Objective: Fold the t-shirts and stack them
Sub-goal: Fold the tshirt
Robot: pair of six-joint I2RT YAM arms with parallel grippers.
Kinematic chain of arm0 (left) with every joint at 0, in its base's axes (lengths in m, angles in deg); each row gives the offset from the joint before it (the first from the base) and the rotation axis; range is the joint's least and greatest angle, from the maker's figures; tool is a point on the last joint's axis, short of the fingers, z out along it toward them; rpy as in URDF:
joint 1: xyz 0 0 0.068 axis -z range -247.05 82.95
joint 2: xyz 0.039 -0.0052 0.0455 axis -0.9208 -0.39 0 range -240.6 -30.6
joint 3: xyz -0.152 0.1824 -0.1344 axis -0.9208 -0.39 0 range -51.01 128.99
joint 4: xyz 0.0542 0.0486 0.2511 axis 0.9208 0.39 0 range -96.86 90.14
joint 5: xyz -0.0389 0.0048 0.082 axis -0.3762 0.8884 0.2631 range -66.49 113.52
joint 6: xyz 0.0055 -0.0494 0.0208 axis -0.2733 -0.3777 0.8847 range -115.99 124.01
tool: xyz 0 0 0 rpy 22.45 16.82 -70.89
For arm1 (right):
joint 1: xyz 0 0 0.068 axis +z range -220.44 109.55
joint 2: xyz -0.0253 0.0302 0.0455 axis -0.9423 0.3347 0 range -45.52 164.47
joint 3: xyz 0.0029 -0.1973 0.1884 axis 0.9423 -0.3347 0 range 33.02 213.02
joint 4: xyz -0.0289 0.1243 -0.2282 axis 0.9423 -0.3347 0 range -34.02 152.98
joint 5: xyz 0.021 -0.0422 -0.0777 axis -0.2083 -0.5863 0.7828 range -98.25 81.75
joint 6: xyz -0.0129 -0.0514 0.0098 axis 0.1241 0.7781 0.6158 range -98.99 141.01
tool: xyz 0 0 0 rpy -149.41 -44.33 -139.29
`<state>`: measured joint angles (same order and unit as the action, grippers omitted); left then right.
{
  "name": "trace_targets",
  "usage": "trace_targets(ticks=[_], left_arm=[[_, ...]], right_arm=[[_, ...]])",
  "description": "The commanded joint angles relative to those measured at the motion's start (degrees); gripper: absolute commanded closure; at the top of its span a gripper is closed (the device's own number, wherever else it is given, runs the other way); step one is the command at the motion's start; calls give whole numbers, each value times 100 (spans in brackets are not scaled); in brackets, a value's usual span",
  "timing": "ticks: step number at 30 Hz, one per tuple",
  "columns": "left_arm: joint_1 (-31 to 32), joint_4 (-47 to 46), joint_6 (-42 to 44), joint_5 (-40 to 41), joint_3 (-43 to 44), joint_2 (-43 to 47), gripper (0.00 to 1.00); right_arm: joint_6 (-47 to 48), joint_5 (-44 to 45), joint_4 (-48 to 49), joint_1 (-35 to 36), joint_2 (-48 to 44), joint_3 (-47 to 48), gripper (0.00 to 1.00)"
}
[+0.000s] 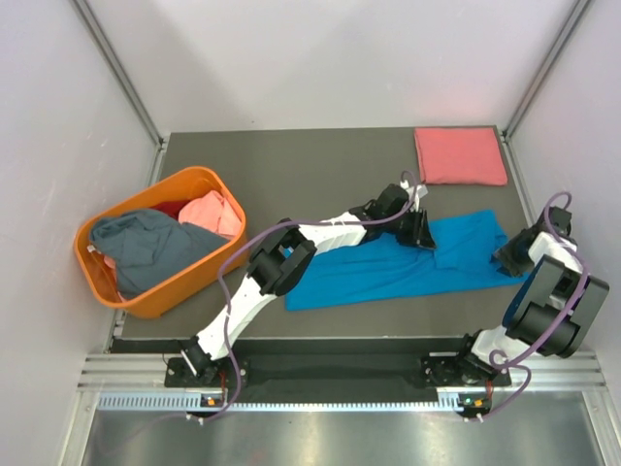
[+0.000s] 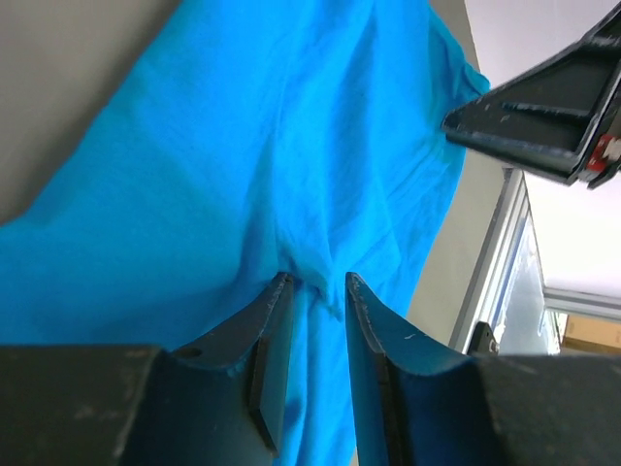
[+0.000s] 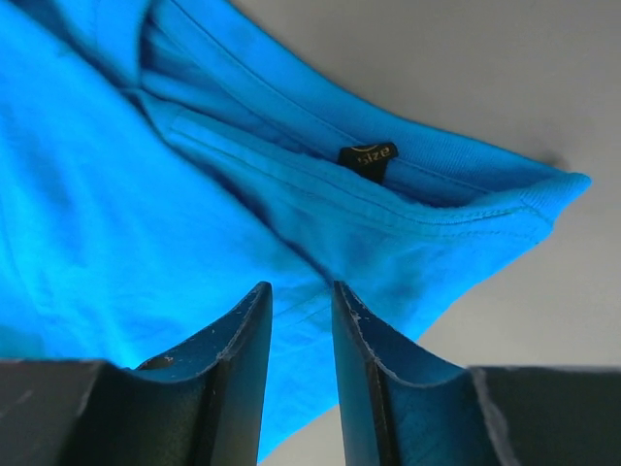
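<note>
Under both hands, the bright blue t-shirt [image 1: 388, 272] lies long on the table [image 1: 320, 165], running from left hand [image 2: 317, 280] to right hand [image 3: 301, 286]; left hand, barely open, is at a fold; right hand barely open too, hold unclear.

Blue t-shirt [image 1: 388, 272] long, rumpled, centre; pink t-shirt [image 1: 460, 155] folded, far right.

Black sewn label [image 3: 368, 155] just ahead of the right gripper [image 3: 300, 287]: print too blurred to read; bright blue soft-cloth t-shirt [image 3: 116, 223] runs off leftward.

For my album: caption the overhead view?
Left gripper and right gripper at a bright blue t-shirt, folded salmon-pink t-shirt behind.
</note>
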<state>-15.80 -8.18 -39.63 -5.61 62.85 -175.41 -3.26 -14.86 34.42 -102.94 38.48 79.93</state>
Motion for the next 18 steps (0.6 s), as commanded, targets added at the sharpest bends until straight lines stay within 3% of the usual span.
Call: trace_targets(ticks=[1, 7, 10, 12, 17, 18], left_arm=[[8, -325, -13, -32, 277, -117, 67], [8, -377, -57, -84, 303, -240, 67], [8, -562, -189, -207, 303, -275, 67], [0, -728, -268, -347, 303, -302, 71], [0, -799, -382, -559, 347, -276, 85], [8, -791, -382, -611, 347, -258, 92]], right_arm=[[98, -24, 271, -29, 116, -130, 68], [124, -7, 324, -29, 160, -139, 74], [124, -86, 351, -29, 107, -156, 88], [124, -130, 359, -29, 72, -156, 100], [116, 45, 140, -29, -95, -25, 100], [107, 72, 105, -29, -165, 19, 100]])
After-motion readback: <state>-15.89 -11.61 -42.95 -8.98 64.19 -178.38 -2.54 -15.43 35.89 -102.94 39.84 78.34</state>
